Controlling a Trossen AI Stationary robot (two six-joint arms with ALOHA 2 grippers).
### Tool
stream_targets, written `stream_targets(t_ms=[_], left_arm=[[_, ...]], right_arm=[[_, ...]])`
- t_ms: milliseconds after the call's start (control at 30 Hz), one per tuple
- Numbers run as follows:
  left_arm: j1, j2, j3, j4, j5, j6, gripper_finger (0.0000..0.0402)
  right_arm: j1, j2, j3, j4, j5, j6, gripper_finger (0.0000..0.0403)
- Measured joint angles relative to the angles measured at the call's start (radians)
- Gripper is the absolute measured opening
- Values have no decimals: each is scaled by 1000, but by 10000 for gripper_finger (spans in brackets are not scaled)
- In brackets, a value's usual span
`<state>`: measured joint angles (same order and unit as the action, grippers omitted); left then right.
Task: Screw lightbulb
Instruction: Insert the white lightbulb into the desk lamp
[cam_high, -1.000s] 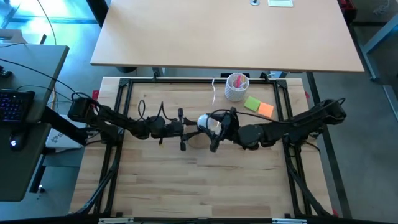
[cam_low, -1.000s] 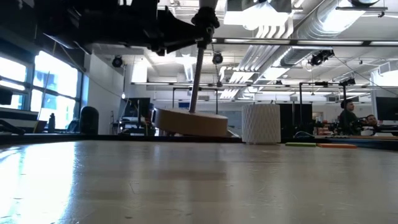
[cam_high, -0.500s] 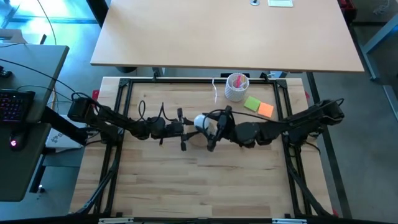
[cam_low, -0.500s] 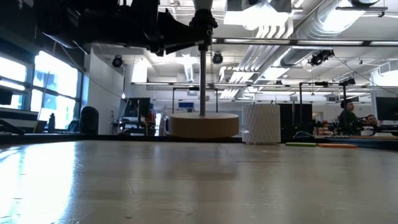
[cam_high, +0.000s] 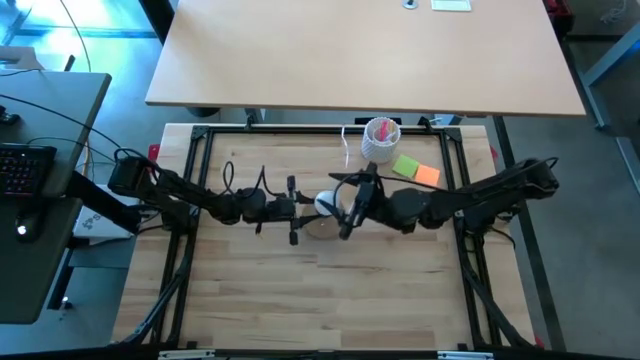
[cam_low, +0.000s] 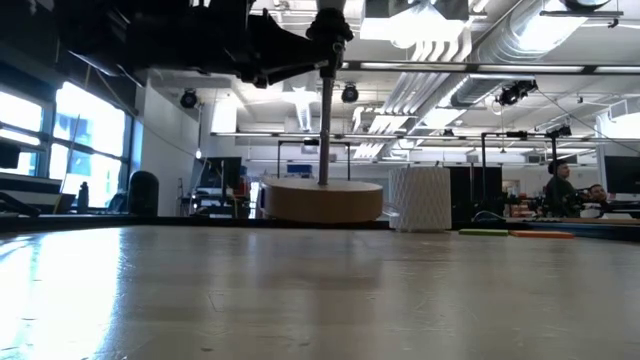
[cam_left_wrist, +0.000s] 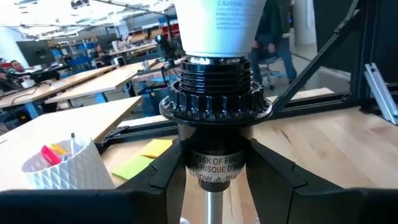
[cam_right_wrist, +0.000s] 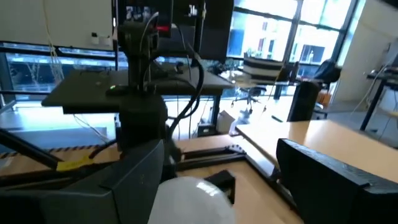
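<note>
The lightbulb (cam_high: 325, 203) is white and sits upright in the black socket (cam_left_wrist: 214, 102) at the top of the stand, mid-table. Its white neck (cam_left_wrist: 214, 28) rises out of the socket. A thin metal rod (cam_low: 325, 130) runs down to the round wooden base (cam_low: 322, 200), which is held level just above the table. My left gripper (cam_high: 297, 210) is shut on the socket from the left. My right gripper (cam_high: 350, 205) is open at the bulb's right side. Its fingers (cam_right_wrist: 134, 180) stand on either side of the bulb's dome (cam_right_wrist: 193, 199). I cannot tell whether they touch it. My left gripper pinches the lower body of the black socket (cam_left_wrist: 214, 168) between its two fingers, just below the ribbed collar. The fingers come in level from the table's left. The stand is upright in the hold, with its wooden base just off the table.
A white ribbed cup with pink contents (cam_high: 381, 138) stands at the far side, right of centre. A green sticky note (cam_high: 406, 166) and an orange one (cam_high: 427, 176) lie beside it. A black frame (cam_high: 195, 140) runs around the table.
The stand was tilted, with its whole wooden base off the table. It has come upright and its base is now level, still off the table. My right gripper first went a little toward the table's left with the bulb's top, then drew back toward the right.
</note>
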<state>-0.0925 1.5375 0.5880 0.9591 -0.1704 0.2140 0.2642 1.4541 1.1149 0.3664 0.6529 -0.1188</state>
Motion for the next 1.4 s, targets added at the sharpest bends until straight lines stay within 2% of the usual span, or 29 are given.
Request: stream_targets(t_ms=[167,267,400,467,633,733,833,967,1167,1400], left_arm=[[21,0,0,-48,59,-33,133],[39,0,0,-78,119,-44,133],[76,0,0,-95,271,-33,133],[93,0,0,-95,378,-34,133],[117,-1,0,-84,589,-48,130],[127,-1,0,-83,674,-50,128],[127,-1,-2,-85,694,-56,120],[133,-1,-2,-89,685,-73,107],[163,-1,-2,-101,678,-96,95],[212,0,-2,-145,685,-109,101]], right_arm=[[17,-74,0,-29,-10,-42,310],[27,-124,0,-133,-76,-43,310],[29,-183,1,-398,-350,-36,310],[27,-185,1,-470,-438,9,310],[-4,-142,2,-445,-450,38,309],[-32,-93,2,-362,-564,9,309],[-64,-49,2,-286,-675,-2,309],[-90,-31,4,-269,-686,9,309],[-100,-30,4,-254,-596,11,309],[-102,-30,4,-266,-537,14,309]])
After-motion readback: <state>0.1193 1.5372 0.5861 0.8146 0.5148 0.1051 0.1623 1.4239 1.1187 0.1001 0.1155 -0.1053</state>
